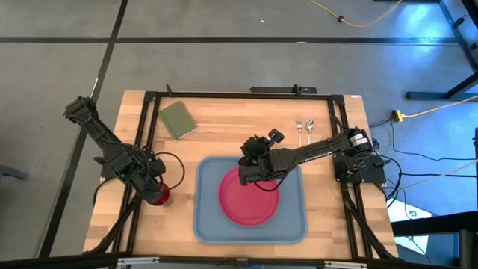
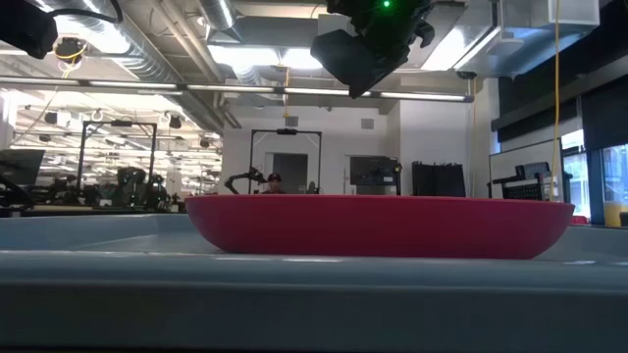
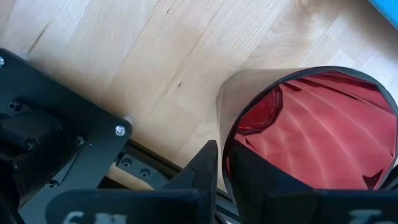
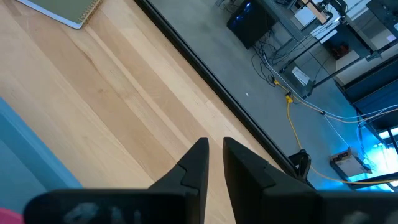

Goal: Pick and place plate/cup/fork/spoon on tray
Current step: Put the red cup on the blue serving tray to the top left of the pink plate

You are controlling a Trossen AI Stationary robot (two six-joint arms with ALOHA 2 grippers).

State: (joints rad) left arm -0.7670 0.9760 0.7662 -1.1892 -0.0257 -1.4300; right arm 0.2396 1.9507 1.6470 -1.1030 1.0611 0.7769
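Note:
The pink-red plate (image 1: 249, 196) lies flat in the light blue tray (image 1: 291, 224); it also shows in the low view (image 2: 378, 226). My right gripper (image 1: 250, 173) hangs above the plate's far left rim, slightly open and empty, and shows well clear of the plate in the low view (image 2: 365, 54). The dark red cup (image 1: 161, 196) is on the wood left of the tray, with my left gripper (image 1: 154, 188) shut on it. The fork (image 1: 299, 127) and the spoon (image 1: 310, 127) lie side by side on the table at the far right. My left gripper holds the cup's rim (image 3: 222, 127) on the side away from the tray, with one finger (image 3: 205, 165) outside the wall and the other inside the cup. The fingers point almost straight down, the arm reaching in from the table's left. I cannot tell whether the cup's base is on the wood.
A green square pad (image 1: 178, 119) lies at the far left of the table. A black frame rail (image 1: 239, 95) runs round the table's edges. Bare wood shows between the pad and the fork.

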